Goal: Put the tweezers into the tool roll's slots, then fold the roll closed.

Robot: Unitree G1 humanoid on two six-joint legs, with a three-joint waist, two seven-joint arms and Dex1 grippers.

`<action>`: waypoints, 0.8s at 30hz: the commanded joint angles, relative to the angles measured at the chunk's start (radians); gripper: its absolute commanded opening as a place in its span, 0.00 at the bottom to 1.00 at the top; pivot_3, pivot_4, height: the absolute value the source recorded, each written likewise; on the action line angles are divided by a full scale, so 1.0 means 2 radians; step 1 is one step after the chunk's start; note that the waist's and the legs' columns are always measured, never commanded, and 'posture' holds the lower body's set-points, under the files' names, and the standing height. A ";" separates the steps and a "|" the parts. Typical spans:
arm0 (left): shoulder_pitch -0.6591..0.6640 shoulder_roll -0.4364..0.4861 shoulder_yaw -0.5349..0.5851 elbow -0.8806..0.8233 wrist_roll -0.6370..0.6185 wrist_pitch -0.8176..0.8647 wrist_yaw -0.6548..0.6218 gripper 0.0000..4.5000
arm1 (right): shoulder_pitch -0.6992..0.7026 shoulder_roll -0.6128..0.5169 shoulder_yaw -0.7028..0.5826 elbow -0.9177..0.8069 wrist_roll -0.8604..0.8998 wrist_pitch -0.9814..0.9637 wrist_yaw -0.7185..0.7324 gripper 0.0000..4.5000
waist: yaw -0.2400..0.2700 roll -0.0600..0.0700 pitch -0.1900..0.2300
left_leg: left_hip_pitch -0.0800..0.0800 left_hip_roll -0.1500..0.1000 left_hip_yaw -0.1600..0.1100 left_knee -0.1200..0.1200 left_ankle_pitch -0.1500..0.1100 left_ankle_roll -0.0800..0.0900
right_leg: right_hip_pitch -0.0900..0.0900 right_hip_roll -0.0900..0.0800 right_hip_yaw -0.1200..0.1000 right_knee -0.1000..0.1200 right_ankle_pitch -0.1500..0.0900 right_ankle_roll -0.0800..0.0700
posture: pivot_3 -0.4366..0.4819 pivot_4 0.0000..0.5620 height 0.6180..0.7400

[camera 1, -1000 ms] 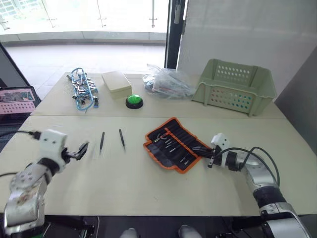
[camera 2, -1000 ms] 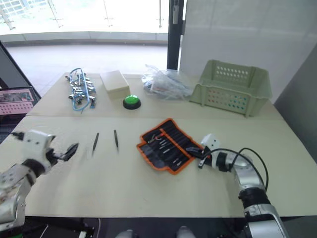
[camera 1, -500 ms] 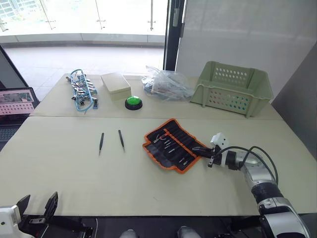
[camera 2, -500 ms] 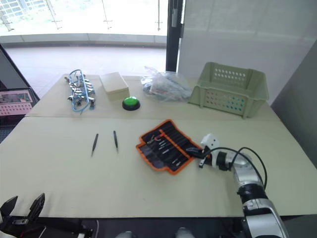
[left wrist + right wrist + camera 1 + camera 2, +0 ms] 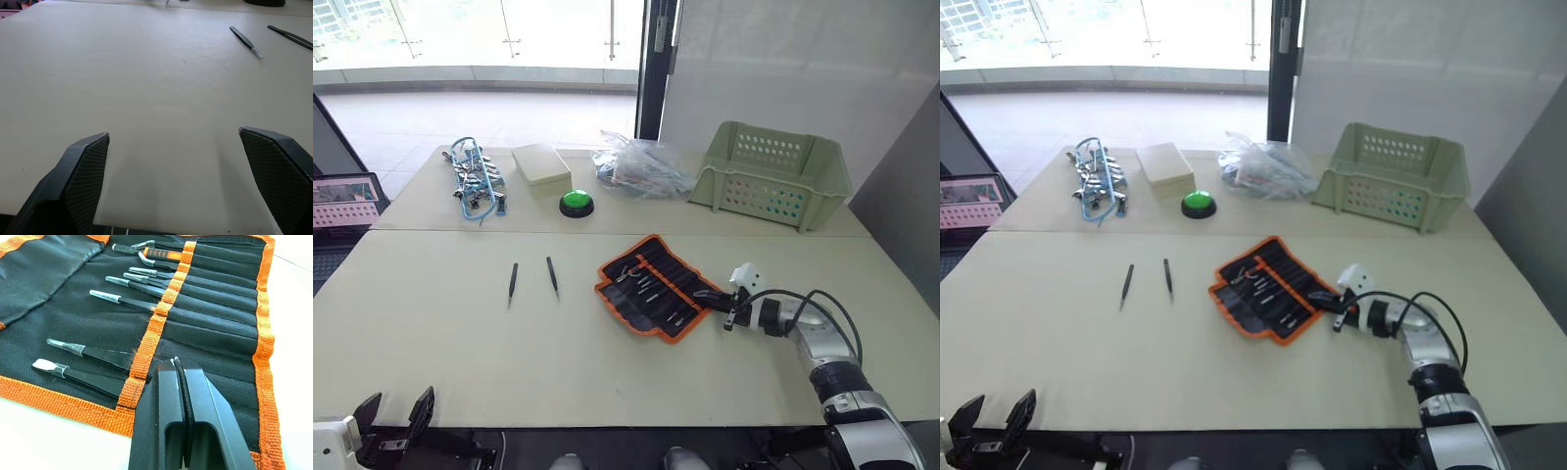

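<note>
Tweezers on table: two loose tweezers (image 5: 513, 283) and (image 5: 552, 274) lie side by side, apart from each other, on the cream table (image 5: 460, 343), well to the left of the roll.
Tweezers in roll: several more sit tucked into the pocket slots, tips (image 5: 105, 295) protruding past the orange band (exact count uncertain).
Tool roll: tool roll (image 5: 651, 286) lies unfolded and flat near the table's middle, black fabric with orange edging.
Right gripper: right gripper (image 5: 707, 295) rests at the roll's right edge, fingers (image 5: 195, 406) pressed together with nothing between them, over the slot side of the roll.
Left gripper: left gripper (image 5: 393, 419) hangs low at the table's near left edge, fingers (image 5: 85, 169) spread wide, holding nothing.
Far side of table: pale green basket (image 5: 771, 172), clear plastic bag (image 5: 641, 166), green button (image 5: 576, 202), beige box (image 5: 541, 164), blue-and-silver bundle (image 5: 478, 178).
</note>
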 commanded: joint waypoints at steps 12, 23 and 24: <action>-0.237 0.091 -0.134 -0.070 0.048 0.233 0.194 1.00 | 0.048 0.004 0.004 -0.042 -0.018 0.051 -0.021 0.00 | 0.000 0.000 0.000 | 0.000 0.000 -0.001 -0.001 0.000 0.000 | 0.000 0.000 0.000 0.000 0.000 0.000 | 0.48 0.27 1.00; -0.417 0.053 -0.229 -0.017 0.127 0.378 0.326 1.00 | 0.060 0.003 0.001 -0.059 -0.018 0.063 -0.033 0.00 | -0.001 0.001 0.000 | 0.000 0.000 -0.001 -0.001 0.000 0.000 | -0.001 0.000 0.000 0.001 0.000 0.000 | 0.48 0.27 1.00; -0.425 0.045 -0.228 -0.015 0.128 0.391 0.336 1.00 | 0.062 0.003 0.001 -0.061 -0.017 0.063 -0.034 0.00 | -0.001 0.001 0.000 | 0.000 0.000 -0.001 -0.001 0.000 0.000 | -0.001 0.000 0.000 0.001 0.000 0.000 | 0.48 0.27 1.00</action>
